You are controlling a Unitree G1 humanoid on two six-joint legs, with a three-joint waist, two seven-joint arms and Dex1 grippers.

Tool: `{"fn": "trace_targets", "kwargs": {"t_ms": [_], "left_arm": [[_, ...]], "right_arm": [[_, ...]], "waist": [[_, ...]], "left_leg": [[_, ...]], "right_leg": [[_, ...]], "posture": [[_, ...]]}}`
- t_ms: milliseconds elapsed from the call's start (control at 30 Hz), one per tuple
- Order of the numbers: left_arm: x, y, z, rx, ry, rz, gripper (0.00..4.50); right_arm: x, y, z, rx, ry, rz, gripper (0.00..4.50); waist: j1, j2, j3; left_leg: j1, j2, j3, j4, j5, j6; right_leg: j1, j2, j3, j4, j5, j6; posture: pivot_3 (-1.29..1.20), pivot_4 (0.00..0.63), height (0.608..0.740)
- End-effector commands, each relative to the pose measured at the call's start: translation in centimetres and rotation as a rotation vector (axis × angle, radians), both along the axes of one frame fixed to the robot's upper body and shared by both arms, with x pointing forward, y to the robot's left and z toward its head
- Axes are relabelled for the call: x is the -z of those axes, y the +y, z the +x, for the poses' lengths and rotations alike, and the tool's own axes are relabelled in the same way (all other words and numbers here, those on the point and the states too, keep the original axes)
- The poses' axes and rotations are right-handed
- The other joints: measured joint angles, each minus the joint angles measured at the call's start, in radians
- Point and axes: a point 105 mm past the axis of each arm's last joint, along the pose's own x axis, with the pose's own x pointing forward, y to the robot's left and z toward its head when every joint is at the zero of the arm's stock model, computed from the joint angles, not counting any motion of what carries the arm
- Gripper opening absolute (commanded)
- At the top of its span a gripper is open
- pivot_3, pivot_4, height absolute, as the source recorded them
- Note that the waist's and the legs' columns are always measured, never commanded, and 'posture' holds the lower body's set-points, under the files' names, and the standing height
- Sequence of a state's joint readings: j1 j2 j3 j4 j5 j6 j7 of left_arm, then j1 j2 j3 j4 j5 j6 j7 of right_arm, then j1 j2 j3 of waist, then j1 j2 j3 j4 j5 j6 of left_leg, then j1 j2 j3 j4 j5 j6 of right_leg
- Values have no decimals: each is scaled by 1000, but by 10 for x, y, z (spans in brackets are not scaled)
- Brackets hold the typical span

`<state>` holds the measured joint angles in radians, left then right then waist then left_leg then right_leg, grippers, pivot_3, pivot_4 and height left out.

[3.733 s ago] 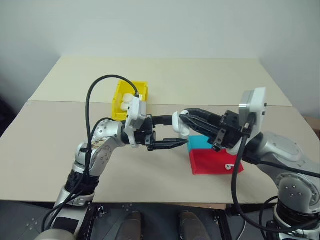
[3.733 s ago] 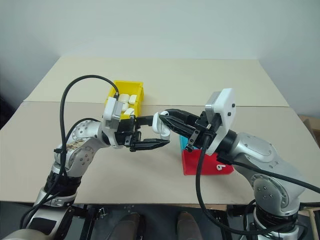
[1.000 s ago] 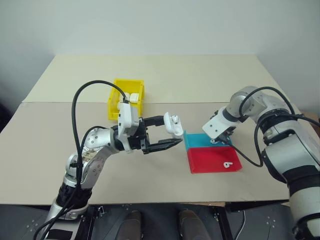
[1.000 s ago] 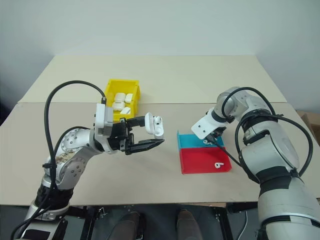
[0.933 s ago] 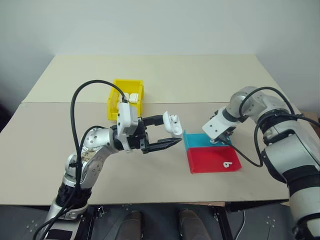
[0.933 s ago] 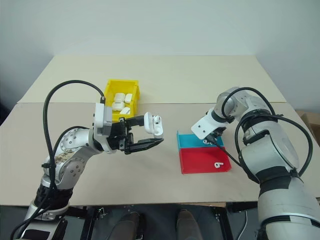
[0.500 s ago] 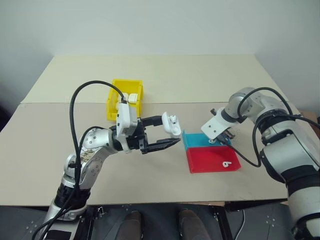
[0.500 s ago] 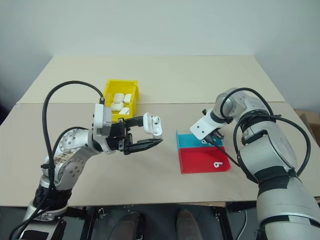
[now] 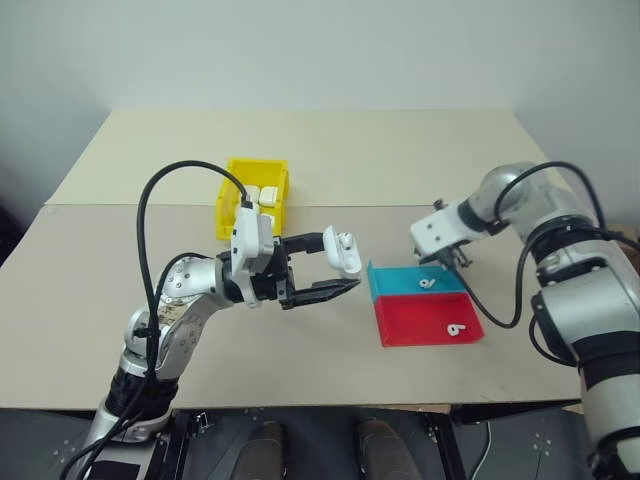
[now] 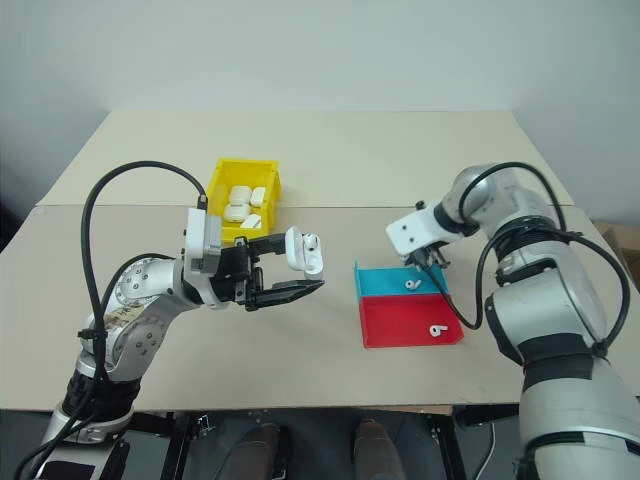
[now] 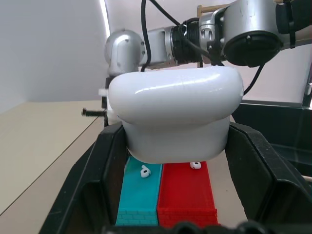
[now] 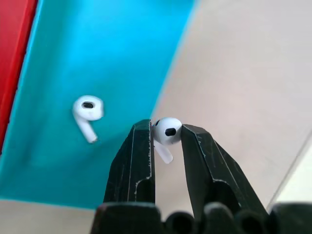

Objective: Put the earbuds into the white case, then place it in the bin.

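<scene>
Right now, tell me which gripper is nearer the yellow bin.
Left. The left gripper, shut on the open white case, sits just in front and to the right of the yellow bin. The right gripper is far across the table, above the blue tray.

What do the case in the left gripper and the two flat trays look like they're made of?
The white case looks like glossy hard plastic: highlights streak its rounded shell. The blue tray and red tray look like matte plastic, probably moulded or printed: in the left wrist view their front edges carry a fine brick-like texture.
</scene>
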<state>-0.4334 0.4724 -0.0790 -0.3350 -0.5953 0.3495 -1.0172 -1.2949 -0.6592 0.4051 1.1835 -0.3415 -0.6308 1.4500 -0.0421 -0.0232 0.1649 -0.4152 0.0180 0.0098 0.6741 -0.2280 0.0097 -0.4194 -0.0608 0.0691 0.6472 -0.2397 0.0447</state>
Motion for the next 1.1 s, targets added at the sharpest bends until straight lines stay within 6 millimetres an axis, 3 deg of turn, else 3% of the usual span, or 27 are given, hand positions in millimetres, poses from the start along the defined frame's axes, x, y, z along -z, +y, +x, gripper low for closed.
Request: {"fn": "trace_targets", "kwargs": {"t_ms": [33, 233, 433, 567, 733, 1100], "left_arm": [[-12, -1, -1, 39, -50, -17, 2763], [-14, -5, 7, 66, -50, -21, 2763], [-12, -7, 18, 70, -37, -18, 2763], [-12, -13, 22, 85, -25, -23, 2763], [-12, -18, 22, 123, -34, -10, 2763], [-19, -16, 22, 129, -53, -12, 2763]], "right_arm": [[-48, 3, -11, 14, 8, 299, 611], [-107, 7, -46, 125, 137, 984, 611], [-131, 29, -109, 149, 363, 1343, 611], [-120, 61, -138, 157, 485, 1388, 611], [-111, 82, -151, 179, 527, 1372, 611], [-89, 83, -146, 268, 500, 1310, 611]], "waist": [[1, 0, 0], [15, 0, 0], [25, 1, 0], [27, 0, 0], [27, 0, 0], [27, 0, 0]], "left_leg": [[0, 0, 0, 0, 0, 0], [-1, 0, -2, 0, 0, 0], [-2, 0, -3, 1, 0, 0], [-1, 0, -3, 1, 0, 0], [-4, -1, -2, 2, 0, 0], [-5, -1, -3, 3, 0, 1]], "right_leg": [[0, 0, 0, 0, 0, 0], [0, 0, -1, 0, 0, 0], [-1, 0, -1, 1, 0, 0], [0, 1, -1, 0, 0, 0], [-1, 1, -1, 0, 0, 1], [-2, 1, -2, -1, 0, 1]], "posture": [[0, 150, 740], [0, 150, 740], [0, 150, 740], [0, 150, 740], [0, 150, 740], [0, 150, 740]]}}
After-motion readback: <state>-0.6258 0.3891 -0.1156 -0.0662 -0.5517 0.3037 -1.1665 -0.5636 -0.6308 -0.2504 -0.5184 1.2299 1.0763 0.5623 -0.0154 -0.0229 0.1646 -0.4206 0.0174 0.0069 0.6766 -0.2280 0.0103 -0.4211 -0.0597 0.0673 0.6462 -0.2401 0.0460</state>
